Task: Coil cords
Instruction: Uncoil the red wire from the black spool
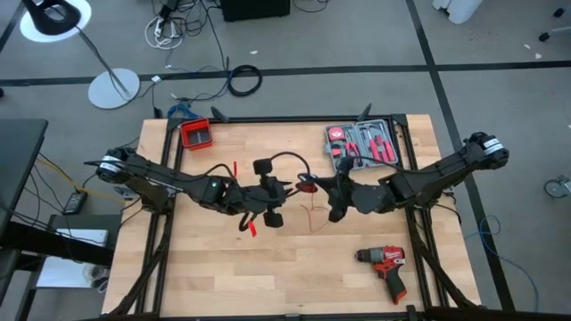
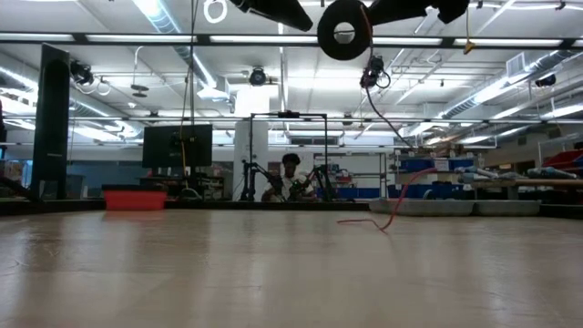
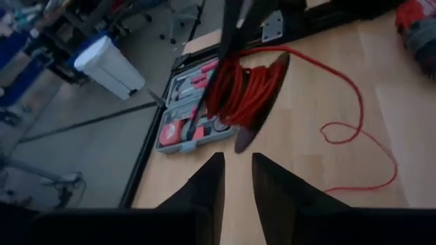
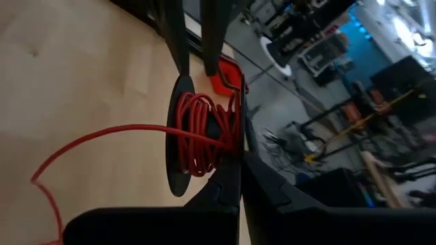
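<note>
A large pale wooden table [image 1: 223, 276] in a black frame was seen from above, with two dark robot arms reaching in from either side and meeting near its centre. At the far right edge a grey plastic tool case [image 1: 361, 143] lay open, showing red-handled tools. A red and black cordless drill [image 1: 385, 267] was set near the front right corner and a small red plastic bin [image 1: 196, 134] at the far left, all well apart from the work, apparently to leave the middle free. A small black spool [image 3: 262, 102] was held up above the table, and the right gripper [image 4: 240, 160] appeared to be clamped tight on its rim, probably to steady it for winding. The thin red cord [image 3: 235, 88] was mostly wound on this spool, with a loose tail trailing down onto the wood. The left gripper [image 3: 237, 160] was pointed at the spool from just beside it, its fingers parted and grasping nothing. No brand or writing could be read anywhere.
</note>
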